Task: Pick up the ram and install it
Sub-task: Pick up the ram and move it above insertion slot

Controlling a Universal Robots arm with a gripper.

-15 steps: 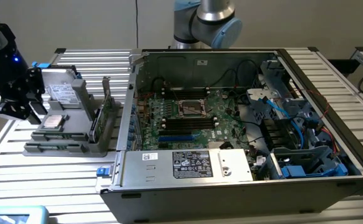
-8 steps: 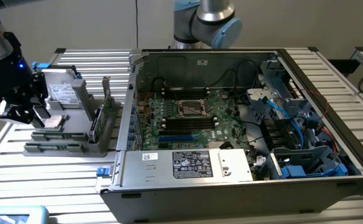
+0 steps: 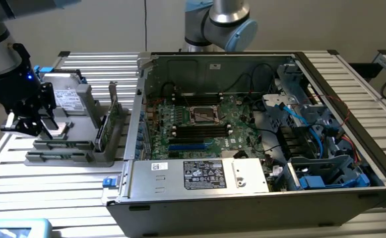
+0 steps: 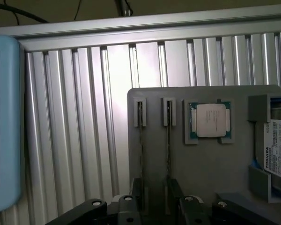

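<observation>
Your hand (image 4: pixel 155 204) sits closest, with its black fingers apart and gripping nothing; the frame cuts off part of its linkage. Just ahead of it the ram (image 4: pixel 140 154) stands edge-on in a slot of the grey holder (image 4: pixel 210 168), so you see only a thin line. A second stick (image 4: pixel 168 154) stands beside it. Farther from the hand lie the CPU (image 4: pixel 210 120), a half-cropped hard drive (image 4: pixel 278 150), then the slatted desk (image 4: pixel 84 117).

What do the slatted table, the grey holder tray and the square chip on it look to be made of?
Table: bare silvery metal, likely aluminium; it shines along ribbed slats. Holder tray: matte grey, probably plastic; no glint, rounded corner. Chip: dull pale metal lid on a green board.
</observation>
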